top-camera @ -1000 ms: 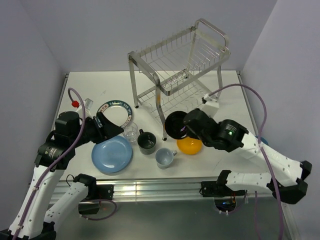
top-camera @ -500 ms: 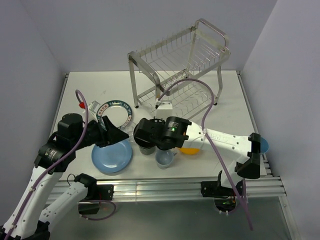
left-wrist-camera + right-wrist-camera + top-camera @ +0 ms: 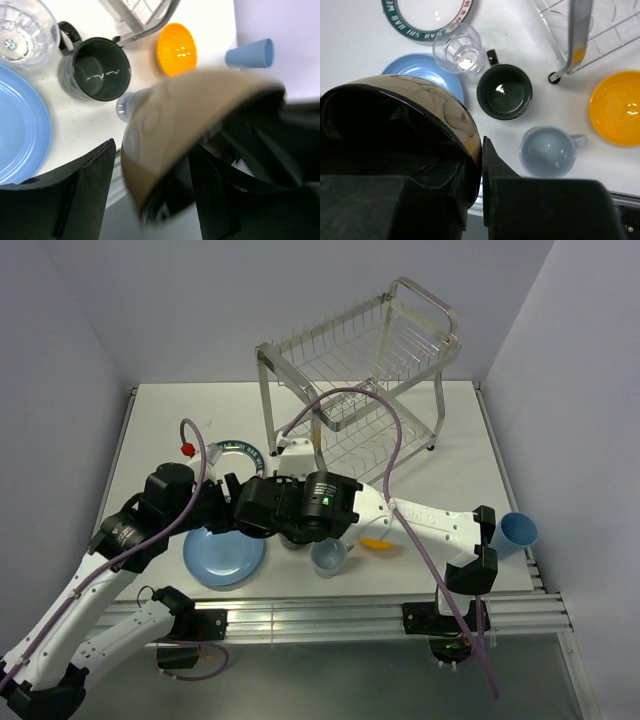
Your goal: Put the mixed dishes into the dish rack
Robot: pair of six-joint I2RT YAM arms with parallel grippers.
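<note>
My right gripper (image 3: 481,145) is shut on the rim of a dark bowl (image 3: 395,125), black inside and brown outside, and holds it above the table's front left (image 3: 255,512). My left gripper (image 3: 155,195) is open, and the blurred bowl (image 3: 190,120) sits between its fingers. Below lie the light blue plate (image 3: 415,70), clear glass (image 3: 458,50), dark mug (image 3: 504,92), pale grey-blue mug (image 3: 547,151), orange bowl (image 3: 617,107) and green-rimmed plate (image 3: 427,15). The blue cup (image 3: 518,532) lies at the right edge. The dish rack (image 3: 360,370) stands at the back.
The right arm stretches across the table's front, over the dark mug and part of the orange bowl (image 3: 380,540). The rack's front leg (image 3: 577,35) stands close to the right of the dark mug. Walls close in on the left, back and right.
My right arm has swung left from beside the rack, carrying the dark bowl to the left gripper. My left gripper has moved right toward it. The blue cup has come into full view.
</note>
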